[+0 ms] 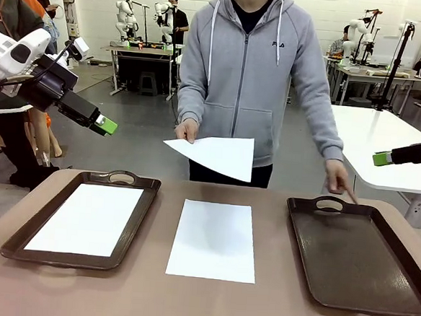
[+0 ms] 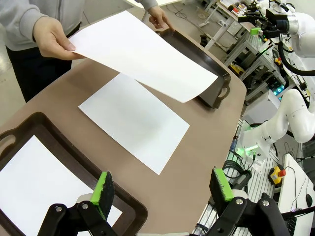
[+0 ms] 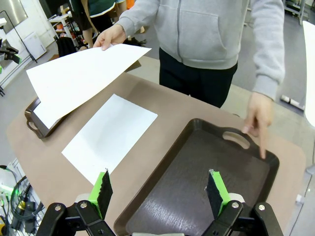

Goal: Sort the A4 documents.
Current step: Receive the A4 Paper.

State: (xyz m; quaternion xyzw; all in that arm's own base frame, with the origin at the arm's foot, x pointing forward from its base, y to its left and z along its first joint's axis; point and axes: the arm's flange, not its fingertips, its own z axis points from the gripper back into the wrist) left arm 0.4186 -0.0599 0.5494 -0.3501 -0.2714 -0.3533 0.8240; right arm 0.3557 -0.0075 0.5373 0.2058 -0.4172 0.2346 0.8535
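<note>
You have 3 thin, matte white A4 paper sheets: the flat sheet (image 1: 214,239) on the brown table (image 1: 258,306), the trayed sheet (image 1: 87,218) in the dark brown handled tray (image 1: 150,201) at its 9 o'clock, and the held sheet (image 1: 218,156) sagging from a person's hand (image 1: 187,131) at 12 o'clock. The right wrist view adds a finger (image 3: 261,142) pointing onto the wood-grained tray (image 3: 197,172) at 3 o'clock. Your left gripper (image 1: 106,126) and right gripper (image 1: 382,158) hang released, above the table.
</note>
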